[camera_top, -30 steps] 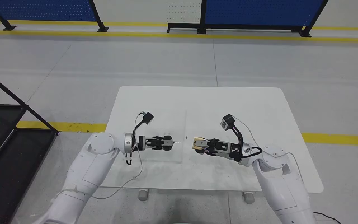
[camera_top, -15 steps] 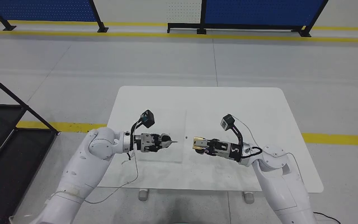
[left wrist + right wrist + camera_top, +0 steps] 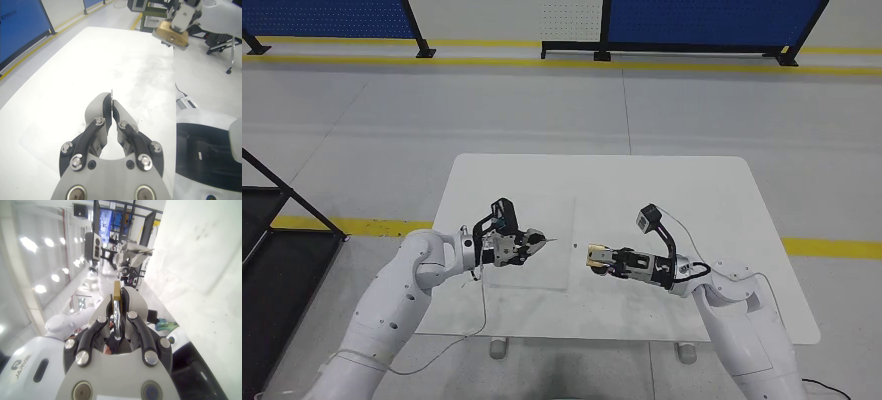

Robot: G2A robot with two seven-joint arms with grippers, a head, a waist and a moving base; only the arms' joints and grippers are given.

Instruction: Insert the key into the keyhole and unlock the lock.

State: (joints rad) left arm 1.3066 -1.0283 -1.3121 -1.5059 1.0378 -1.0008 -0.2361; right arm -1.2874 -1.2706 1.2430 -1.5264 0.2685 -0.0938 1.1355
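Observation:
My left gripper (image 3: 535,241) hangs over the table's left half, shut on a small metal key (image 3: 545,241) whose tip points toward the right arm. In the left wrist view the key's blade (image 3: 112,94) sticks out edge-on from between the closed fingertips (image 3: 105,98). My right gripper (image 3: 600,258) is shut on a brass padlock (image 3: 594,256), with a gap between padlock and key. The padlock (image 3: 171,35) turns its keyhole face toward the left wrist camera. In the right wrist view the padlock (image 3: 116,291) and its silver shackle (image 3: 117,317) sit between the fingers.
The white table (image 3: 692,200) carries a faint thin sheet (image 3: 532,275) under the left gripper. Its front edge runs close below both arms. Blue panels on stands (image 3: 702,20) are far behind on the floor.
The left gripper with the key has shifted a little toward the table's far side and back from the padlock, and its wrist has turned. The right arm and padlock have stayed put.

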